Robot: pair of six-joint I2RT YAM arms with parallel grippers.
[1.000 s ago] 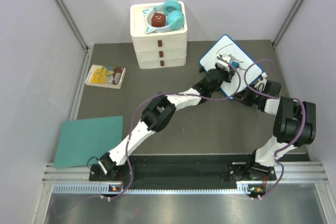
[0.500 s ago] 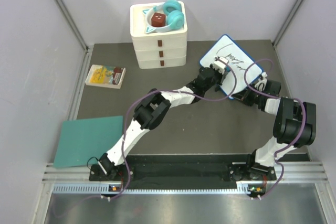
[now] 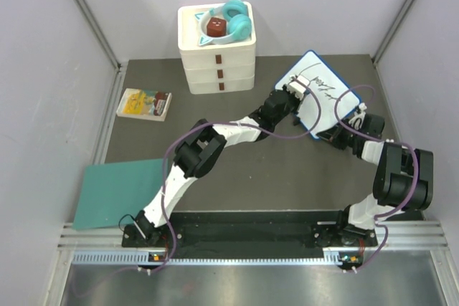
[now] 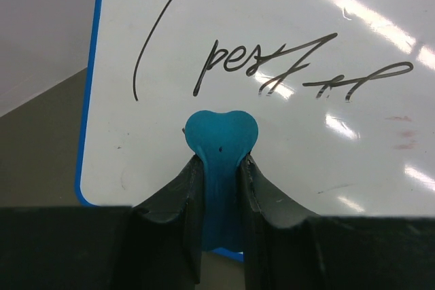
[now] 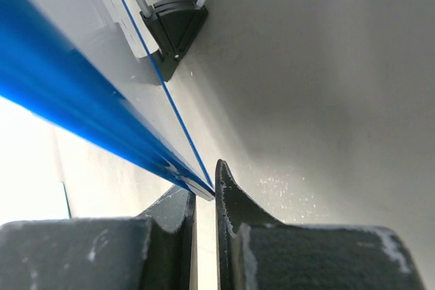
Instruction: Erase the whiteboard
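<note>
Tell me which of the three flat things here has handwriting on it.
The whiteboard, blue-rimmed, at the far right; the teal sheet is plain and the yellow booklet has a printed cover.

The top camera looks down on the whole dark counter (image 3: pixel 287 177); each wrist camera peers close past its own jaws — all three share the blue-rimmed white rectangular whiteboard (image 4: pixel 306 161) just ahead of them.

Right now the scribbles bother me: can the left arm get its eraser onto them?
Likely yes: the left gripper holds the teal eraser facing the writing on the whiteboard, nothing between.
</note>
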